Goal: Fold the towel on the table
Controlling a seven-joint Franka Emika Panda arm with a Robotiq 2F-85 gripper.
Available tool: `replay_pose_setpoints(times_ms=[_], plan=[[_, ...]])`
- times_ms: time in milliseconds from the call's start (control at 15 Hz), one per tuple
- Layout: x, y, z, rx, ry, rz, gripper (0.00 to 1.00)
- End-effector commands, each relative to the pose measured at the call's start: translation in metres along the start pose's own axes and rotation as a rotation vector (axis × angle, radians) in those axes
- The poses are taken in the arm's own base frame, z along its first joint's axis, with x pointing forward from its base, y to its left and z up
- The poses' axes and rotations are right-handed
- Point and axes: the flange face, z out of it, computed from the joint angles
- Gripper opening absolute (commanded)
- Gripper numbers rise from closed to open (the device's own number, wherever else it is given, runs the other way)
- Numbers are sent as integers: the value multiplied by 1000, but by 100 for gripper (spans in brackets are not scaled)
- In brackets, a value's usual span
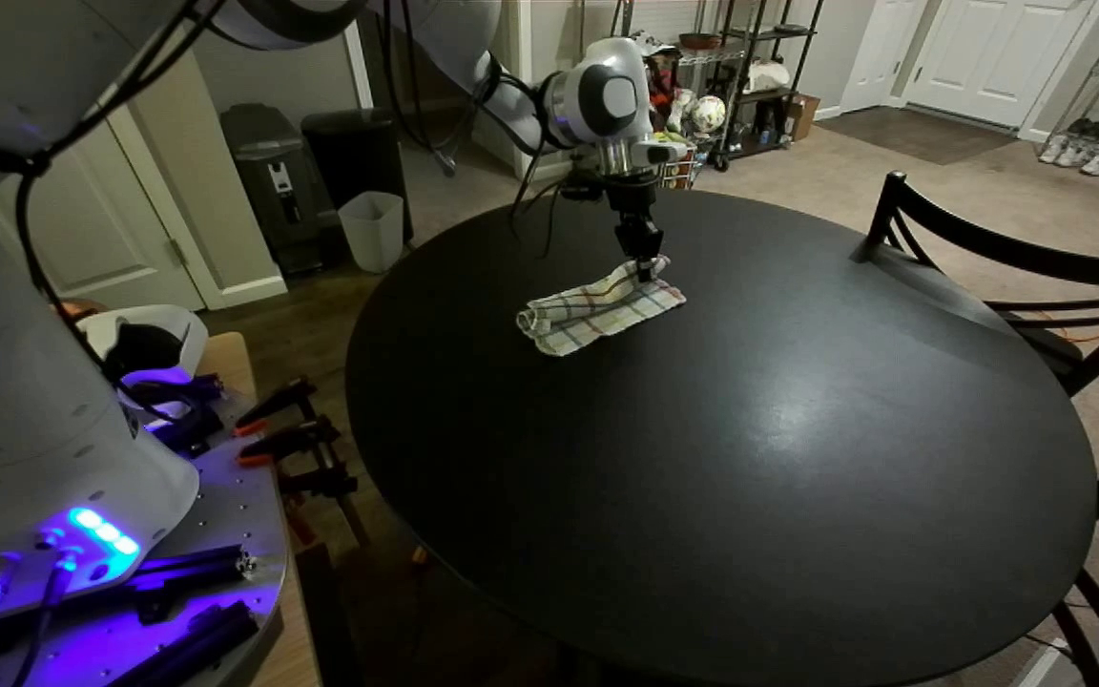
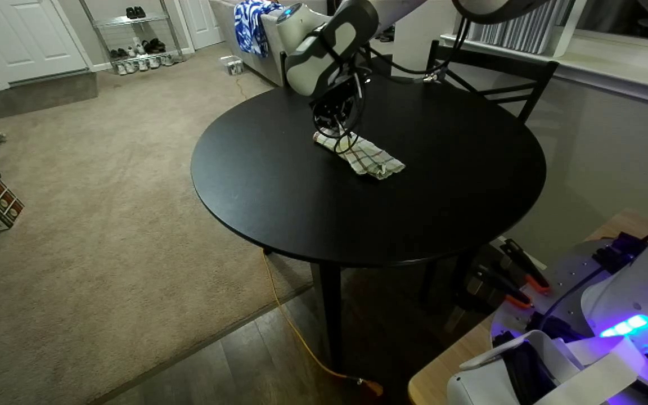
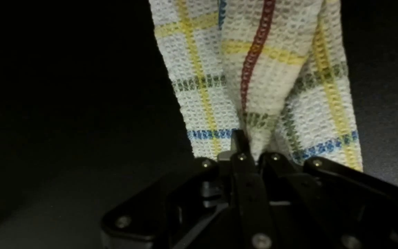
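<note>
Your claw (image 1: 645,270) pinches the towel (image 1: 597,307), partly folded over on the worktop (image 1: 702,458); flattening and release apparently remain.

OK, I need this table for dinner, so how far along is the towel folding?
Looks done: one layer of the towel lies over another on the table. In hand: the pincer is shut on a gathered bit of the top layer. Left, probably: releasing, smoothing the bunching and squaring edges; the wrist view shows lower cloth along both sides.
</note>
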Motion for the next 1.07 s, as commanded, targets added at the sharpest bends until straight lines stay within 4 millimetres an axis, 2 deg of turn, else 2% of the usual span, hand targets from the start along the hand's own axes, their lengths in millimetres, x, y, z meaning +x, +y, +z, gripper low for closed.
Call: replay_pose_setpoints(times_ms=[0,667,733,800,1000], plan=[[-3,3,3,-35,-16,47,1],[-6,5,9,-46,-56,86,1],[-6,5,9,-45,-58,88,28],[-6,5,10,-45,-59,89,29],[-7,4,10,-47,-54,99,47]])
